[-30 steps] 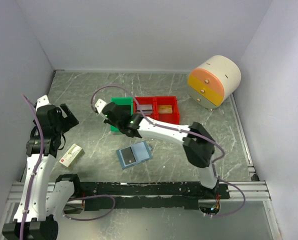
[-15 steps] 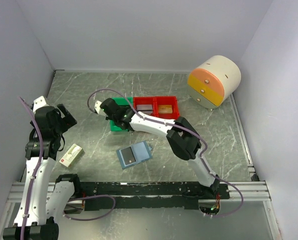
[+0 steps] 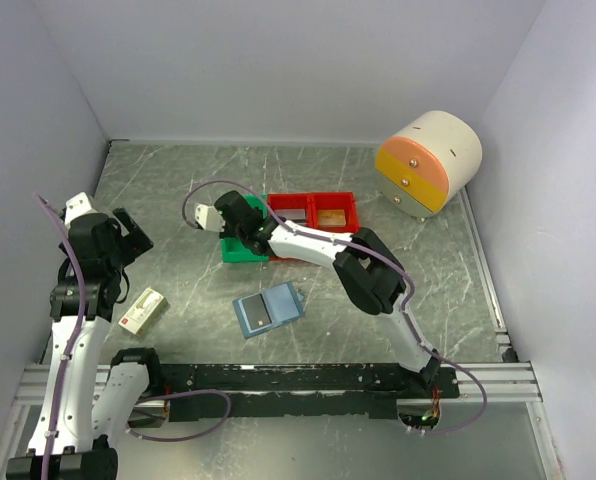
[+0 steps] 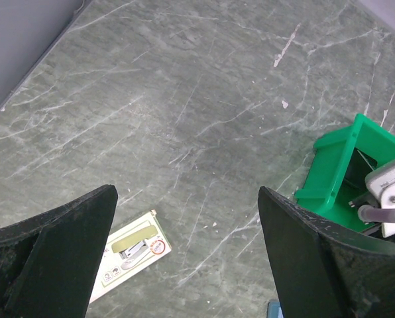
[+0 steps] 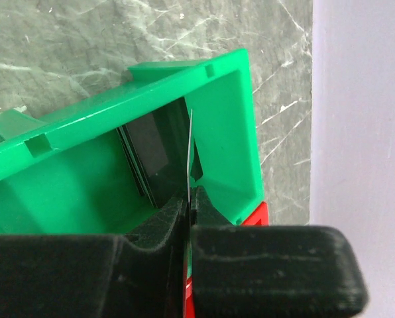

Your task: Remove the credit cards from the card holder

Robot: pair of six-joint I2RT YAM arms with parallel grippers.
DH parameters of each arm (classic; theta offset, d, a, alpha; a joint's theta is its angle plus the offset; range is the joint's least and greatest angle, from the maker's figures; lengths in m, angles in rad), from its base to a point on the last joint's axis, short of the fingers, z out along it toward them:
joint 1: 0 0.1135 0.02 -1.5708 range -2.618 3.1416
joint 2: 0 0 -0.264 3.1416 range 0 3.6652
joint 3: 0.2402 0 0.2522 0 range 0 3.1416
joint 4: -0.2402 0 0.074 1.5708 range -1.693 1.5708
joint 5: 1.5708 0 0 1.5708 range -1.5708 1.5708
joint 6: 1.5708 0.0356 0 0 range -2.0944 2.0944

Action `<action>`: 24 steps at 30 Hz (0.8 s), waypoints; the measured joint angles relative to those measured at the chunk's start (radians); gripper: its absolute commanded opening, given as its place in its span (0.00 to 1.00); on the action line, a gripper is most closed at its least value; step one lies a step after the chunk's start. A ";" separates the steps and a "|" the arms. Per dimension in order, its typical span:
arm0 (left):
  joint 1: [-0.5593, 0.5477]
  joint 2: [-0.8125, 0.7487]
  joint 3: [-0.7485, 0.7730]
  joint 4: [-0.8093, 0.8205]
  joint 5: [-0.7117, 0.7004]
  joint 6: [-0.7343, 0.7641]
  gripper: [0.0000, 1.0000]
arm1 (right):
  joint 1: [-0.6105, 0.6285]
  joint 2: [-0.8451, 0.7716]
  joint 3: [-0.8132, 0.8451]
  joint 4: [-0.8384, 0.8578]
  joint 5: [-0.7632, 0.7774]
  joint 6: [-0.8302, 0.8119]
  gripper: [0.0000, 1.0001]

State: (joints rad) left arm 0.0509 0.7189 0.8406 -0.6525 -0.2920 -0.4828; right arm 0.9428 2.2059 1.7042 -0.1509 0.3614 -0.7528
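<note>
Right hand is clamped on a thin card held edge-on over the green bin just ahead, while left hand hangs wide open, empty.

Table: grey-green marble, white veins. Green bin; credit card inside: dark grey. Red bins. Card holder: slate-blue and light-blue. Small box: cream, red

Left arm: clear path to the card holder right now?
Probably yes. The left gripper is open and empty, the card holder lies uncovered on the table, and the right gripper, shut on a card, is away over the green bin.
</note>
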 measured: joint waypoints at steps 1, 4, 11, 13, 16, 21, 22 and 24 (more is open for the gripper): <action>0.000 0.000 0.000 0.000 0.000 0.000 0.99 | -0.005 0.000 -0.015 0.018 -0.011 -0.016 0.00; 0.000 0.000 0.000 0.000 0.000 0.000 0.99 | -0.008 0.000 -0.029 0.037 -0.023 -0.048 0.00; 0.000 0.006 0.000 0.000 0.001 0.000 0.99 | -0.019 0.023 -0.026 0.093 -0.009 -0.097 0.00; 0.000 0.010 0.000 0.000 0.001 0.001 0.99 | -0.019 0.047 -0.019 0.103 -0.008 -0.102 0.00; 0.000 0.011 0.000 0.000 0.001 0.001 1.00 | -0.019 0.084 -0.001 0.096 -0.005 -0.103 0.00; 0.001 0.011 0.000 0.000 0.001 0.001 0.99 | -0.020 0.120 0.032 0.084 0.006 -0.100 0.02; 0.001 0.010 0.000 0.000 0.001 0.001 1.00 | -0.020 0.120 0.040 0.072 0.007 -0.097 0.02; 0.001 0.008 0.000 0.000 0.001 0.001 1.00 | -0.022 0.120 0.062 0.054 0.006 -0.089 0.03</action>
State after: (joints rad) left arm 0.0521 0.7273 0.8406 -0.6521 -0.2909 -0.4820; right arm 0.9211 2.3260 1.7664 -0.0971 0.3679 -0.8417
